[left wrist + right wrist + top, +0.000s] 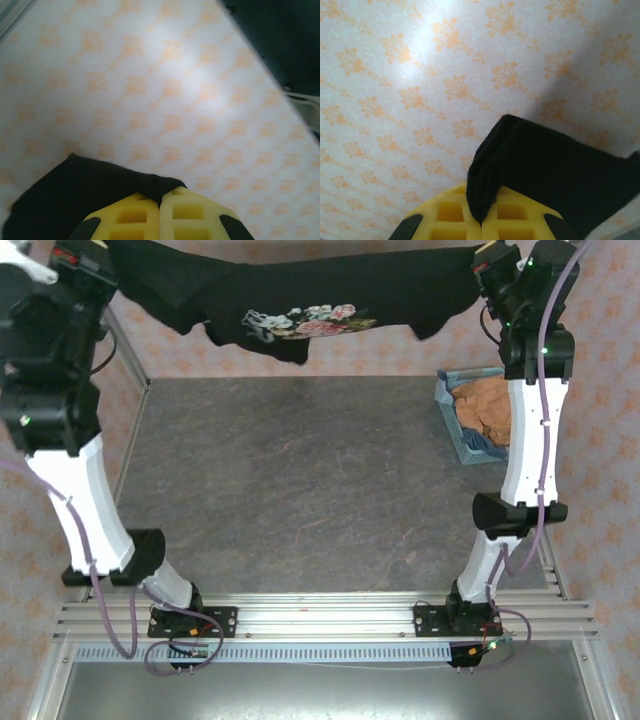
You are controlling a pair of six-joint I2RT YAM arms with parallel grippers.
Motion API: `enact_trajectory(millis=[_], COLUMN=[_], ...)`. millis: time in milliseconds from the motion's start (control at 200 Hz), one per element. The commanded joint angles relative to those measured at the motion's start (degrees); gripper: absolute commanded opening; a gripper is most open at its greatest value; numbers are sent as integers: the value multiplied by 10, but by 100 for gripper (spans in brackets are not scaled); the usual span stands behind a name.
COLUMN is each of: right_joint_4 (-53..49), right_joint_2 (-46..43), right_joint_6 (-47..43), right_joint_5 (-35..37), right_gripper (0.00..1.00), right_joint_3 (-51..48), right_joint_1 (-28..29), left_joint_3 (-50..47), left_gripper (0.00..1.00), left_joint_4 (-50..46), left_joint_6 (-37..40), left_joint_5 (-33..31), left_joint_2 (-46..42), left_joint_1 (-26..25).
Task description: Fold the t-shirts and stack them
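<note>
The black t-shirt (300,295) with its pink-rose print hangs stretched high across the back of the table, held at both ends. My left gripper (85,262) is shut on its left end; in the left wrist view the yellow fingers (135,215) pinch a black cloth corner (75,195). My right gripper (492,262) is shut on the right end; in the right wrist view black cloth (545,170) runs out from between the yellow fingers (515,215). The orange-tan t-shirt (485,410) lies crumpled in the light-blue basket (450,430) at the right.
The dark grey table top (300,480) lies open beneath the hanging shirt. Patterned wallpaper (400,355) backs the table. An aluminium rail frame (320,615) carries the arm bases at the near edge.
</note>
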Motion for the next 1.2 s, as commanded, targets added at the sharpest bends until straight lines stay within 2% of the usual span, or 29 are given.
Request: enact_trajectory(millis=[0, 65, 160, 225, 290, 400, 515, 595, 691, 911, 1036, 1196], right_joint_4=[-57, -48, 2, 28, 13, -21, -39, -65, -67, -86, -125, -178], right_joint_2=[-19, -57, -136, -183, -223, -305, -363, -371, -375, -323, -322, -372], right_joint_6=[-9, -5, 0, 8, 22, 39, 68, 84, 103, 72, 66, 58], right_joint_5=[21, 14, 27, 41, 76, 151, 122, 108, 106, 132, 149, 173], right_gripper=[0, 0, 0, 0, 0, 0, 0, 0, 0, 0, 0, 0], right_joint_3=[-111, -231, -457, -600, -712, -856, -962, -1001, -1037, -1022, -1017, -1038], right_joint_1=[-3, 0, 11, 13, 14, 24, 39, 75, 109, 108, 107, 102], left_joint_3=[-87, -227, -492, -654, -788, -958, -1097, -1142, -1152, -1111, -1103, -1127], left_gripper=[0, 0, 0, 0, 0, 0, 0, 0, 0, 0, 0, 0], left_joint_4=[-81, -99, -76, -60, -64, -94, -107, -97, -98, -126, -175, -244], left_joint_6=[15, 11, -4, -19, -39, -92, -152, -179, -196, -200, -226, -232], left_joint_5=[5, -8, -18, -10, 6, 2, 22, 16, -9, -22, -33, -16], left_joint_2=[-9, -71, -182, -248, -295, -339, -345, -361, -368, -317, -338, -388], left_joint_1=[3, 2, -5, -13, -25, -77, -111, -120, -120, -120, -121, -128])
